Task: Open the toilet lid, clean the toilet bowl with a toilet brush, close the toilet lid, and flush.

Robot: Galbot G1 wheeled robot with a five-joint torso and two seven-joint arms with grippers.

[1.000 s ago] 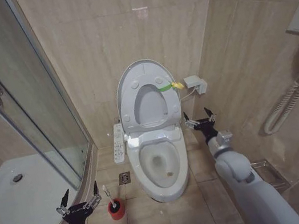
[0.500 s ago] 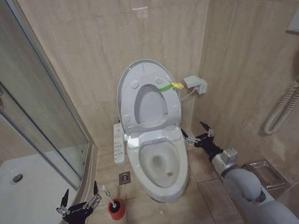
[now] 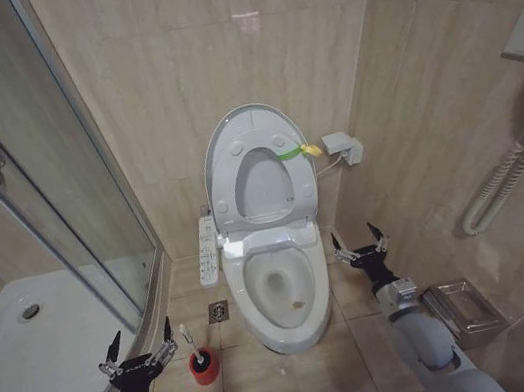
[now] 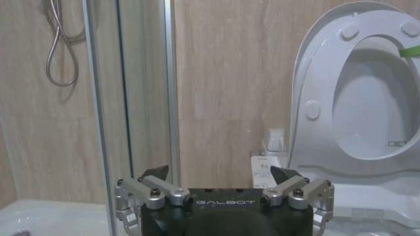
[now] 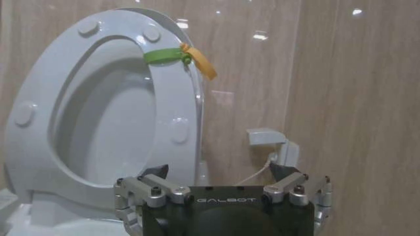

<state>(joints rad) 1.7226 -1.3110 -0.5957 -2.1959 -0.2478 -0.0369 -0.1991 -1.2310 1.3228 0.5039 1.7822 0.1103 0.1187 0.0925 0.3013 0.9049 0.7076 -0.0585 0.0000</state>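
Note:
The toilet lid (image 3: 262, 186) stands upright against the wall with the ring seat (image 3: 223, 177) raised in front of it. A yellow-green loop (image 3: 295, 152) hangs at its edge. Below, the toilet bowl (image 3: 279, 294) is uncovered. The toilet brush (image 3: 190, 339) stands in its red cup (image 3: 205, 366) on the floor left of the bowl. My left gripper (image 3: 138, 346) is open, just left of the brush. My right gripper (image 3: 360, 242) is open and holds nothing, at the bowl's right side. The right wrist view faces the lid (image 5: 111, 123) and loop (image 5: 167, 55).
A glass shower door (image 3: 68, 190) and white shower tray (image 3: 25, 349) fill the left. A button panel (image 3: 208, 249) and a floor drain (image 3: 218, 311) lie left of the bowl. A wall box (image 3: 343, 147), a coiled cord (image 3: 502, 174) and a metal tray (image 3: 465, 307) are at the right.
My right gripper has drawn back and down from beside the raised seat to the bowl's right side. The left gripper and the brush have not moved.

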